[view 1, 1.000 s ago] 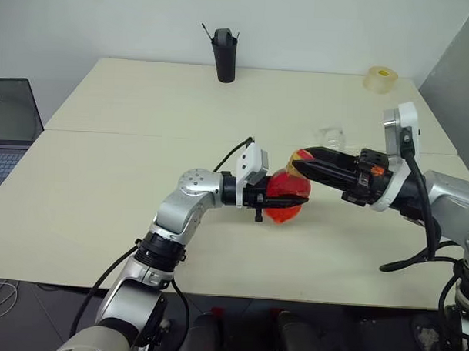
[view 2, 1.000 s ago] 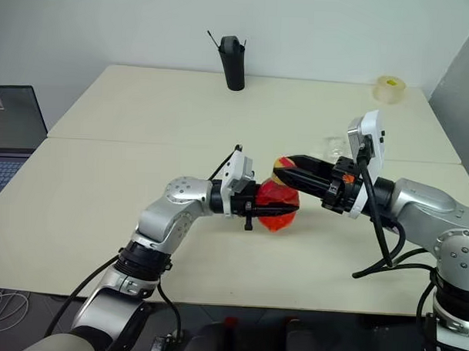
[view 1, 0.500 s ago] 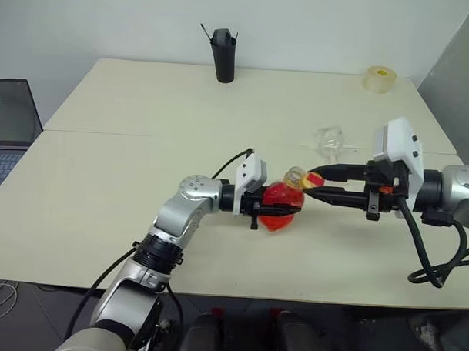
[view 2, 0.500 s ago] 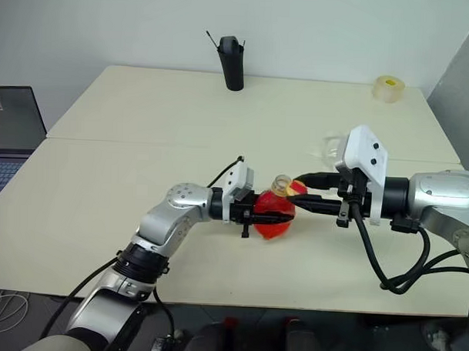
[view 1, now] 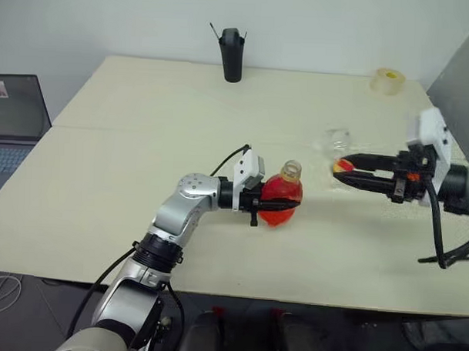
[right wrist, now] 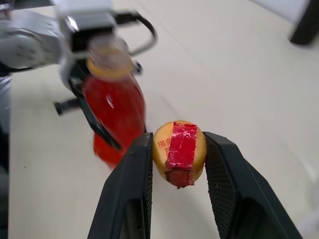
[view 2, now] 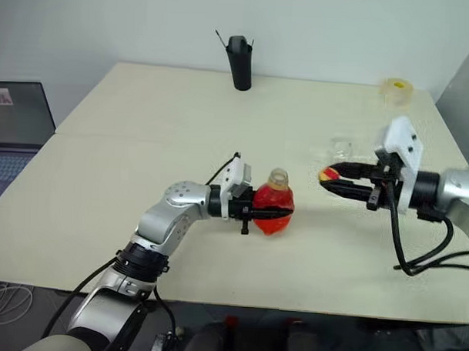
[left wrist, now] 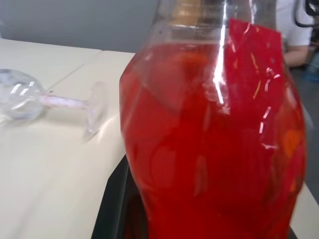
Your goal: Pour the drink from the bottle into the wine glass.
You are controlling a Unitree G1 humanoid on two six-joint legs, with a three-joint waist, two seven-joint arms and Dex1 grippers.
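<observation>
Now we see, at the far left, a laptop (view 1: 17, 114) beside the worktop (view 1: 103, 179). Our left gripper (view 1: 274, 201) is clamped on the bottle (view 1: 281, 199), upright near the middle, uncapped, full of red drink (left wrist: 209, 149). A black cup (view 1: 232, 55) stands at the back. Right of the bottle the glass (view 1: 333, 140) lies on its side. Our right gripper (view 1: 349, 167) pinches the yellow cap (right wrist: 179, 152), clear of the bottle. Tape (view 1: 387, 80) sits far right.

Bottle (view 1: 281, 197) upright, uncapped, nearly full of red drink (left wrist: 209, 149). Yellow cap (right wrist: 178, 152) held apart. Wine glass (left wrist: 45, 102) lying on its side on counter (view 1: 143, 141).
</observation>
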